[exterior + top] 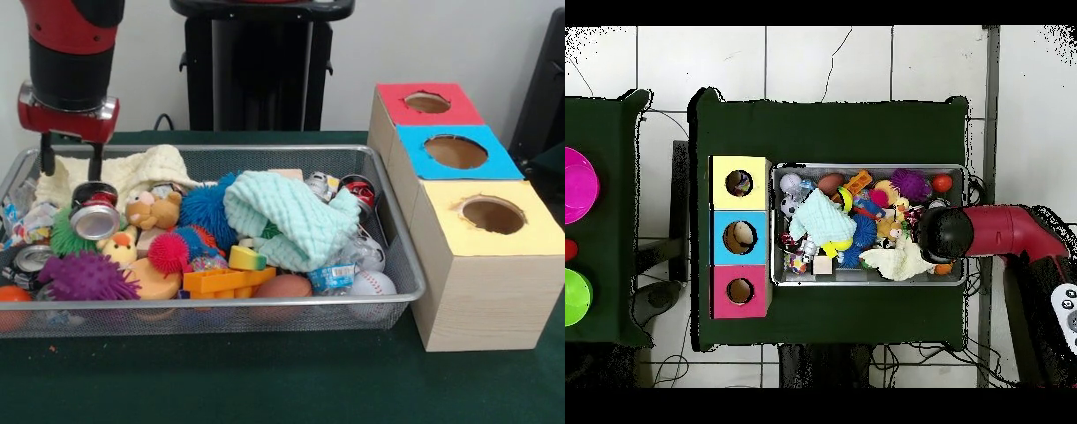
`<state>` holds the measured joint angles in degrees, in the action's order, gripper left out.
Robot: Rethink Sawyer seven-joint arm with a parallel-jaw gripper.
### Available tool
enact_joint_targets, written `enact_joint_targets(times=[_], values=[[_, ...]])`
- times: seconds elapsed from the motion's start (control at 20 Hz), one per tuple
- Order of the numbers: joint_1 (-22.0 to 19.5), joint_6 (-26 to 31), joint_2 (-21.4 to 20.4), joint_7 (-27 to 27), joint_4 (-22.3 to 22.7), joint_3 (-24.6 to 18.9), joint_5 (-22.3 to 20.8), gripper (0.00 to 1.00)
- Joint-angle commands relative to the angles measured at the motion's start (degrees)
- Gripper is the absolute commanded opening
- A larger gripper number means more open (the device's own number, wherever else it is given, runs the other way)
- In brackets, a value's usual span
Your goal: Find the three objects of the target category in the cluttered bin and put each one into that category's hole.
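I have the gripper (69, 163) with its fingers apart, empty, poised over the cream waffle cloth (132, 170) at the bin's (388, 231) far corner, just letting go of a can. The mint-green cloth (287, 216) lies mid-bin; the yellow-topped hole (493, 215) waits alongside.

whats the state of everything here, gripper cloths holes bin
gripper: open, empty, over the cream cloth
cream cloth: crumpled, in the bin's far corner
mint-green cloth: draped over the clutter
bin: full
yellow-topped hole: open
blue-topped hole: open
red-topped hole: open
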<state>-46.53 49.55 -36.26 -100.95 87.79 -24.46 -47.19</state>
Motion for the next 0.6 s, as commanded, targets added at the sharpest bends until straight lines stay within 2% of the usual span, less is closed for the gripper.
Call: enact_joint_targets(times=[0.05,0.35,0.45,0.6], values=[[-2.8,-2.0,0.6,21.2,-2.1,-3.0,-5.4,1.00],[-3.9,-1.0,2.1,23.1,-3.3,-3.7,-6.5,1.00],[-4.4,-0.8,4.0,22.3,-3.0,-3.8,-5.9,1.00],[-4.9,-1.3,7.3,17.4,-2.1,-3.5,-3.6,1.00]])
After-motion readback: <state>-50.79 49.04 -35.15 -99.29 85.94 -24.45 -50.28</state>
